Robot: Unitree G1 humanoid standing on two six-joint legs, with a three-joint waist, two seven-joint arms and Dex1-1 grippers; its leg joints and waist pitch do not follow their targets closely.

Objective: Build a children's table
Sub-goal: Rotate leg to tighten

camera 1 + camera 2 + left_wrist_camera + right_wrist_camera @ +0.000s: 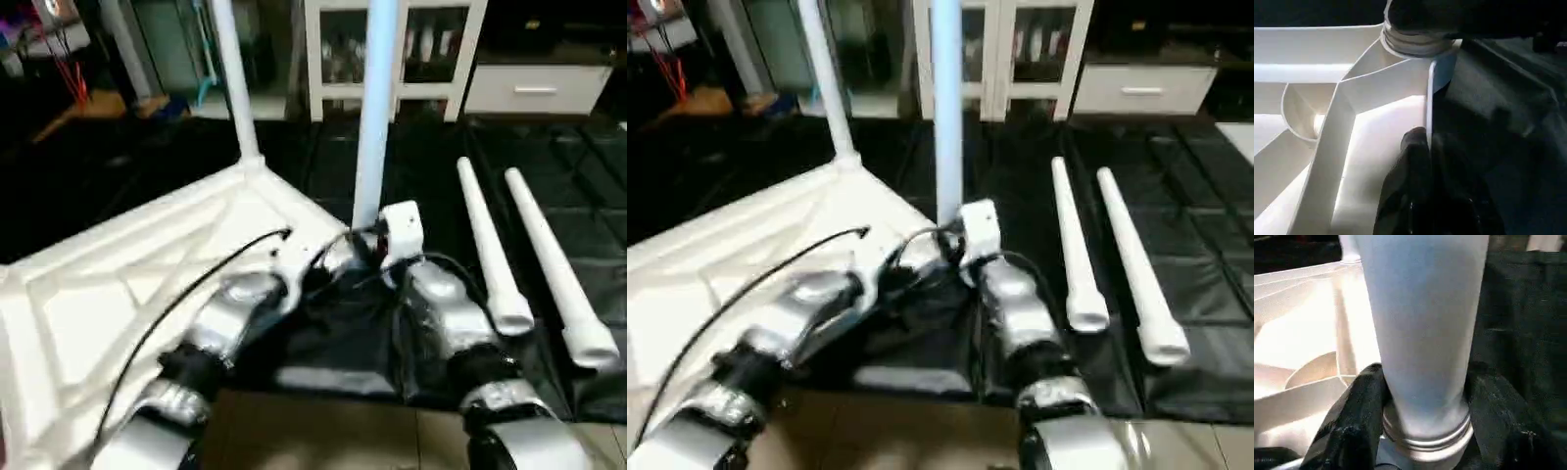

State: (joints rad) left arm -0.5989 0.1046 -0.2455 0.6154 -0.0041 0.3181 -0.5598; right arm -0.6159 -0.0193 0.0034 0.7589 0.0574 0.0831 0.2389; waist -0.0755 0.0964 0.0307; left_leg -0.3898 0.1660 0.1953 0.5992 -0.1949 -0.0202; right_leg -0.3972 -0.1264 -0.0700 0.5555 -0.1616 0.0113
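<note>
The children's table's white tabletop (pixel 127 284) lies upside down on the left, ribs up. One leg (pixel 235 88) stands in its far corner socket. A second leg (pixel 377 108) stands upright at the near right corner socket (pixel 1415 41). My right gripper (pixel 1422 382) is shut on this leg just above its ringed base, with a black finger (pixel 1359 401) pressed on each side. My left gripper (pixel 1427 142) is shut on the tabletop's thin side rim (pixel 1429 98), close below that corner. Two loose legs (pixel 490 245) (pixel 558 274) lie side by side on the right.
A black mat (pixel 588 196) covers the floor under the parts. At the back stand a white glass-door cabinet (pixel 392 49) and a white drawer unit (pixel 534 88). Bare tiled floor (pixel 323 431) shows at the near edge. A black cable (pixel 196 284) runs over my left forearm.
</note>
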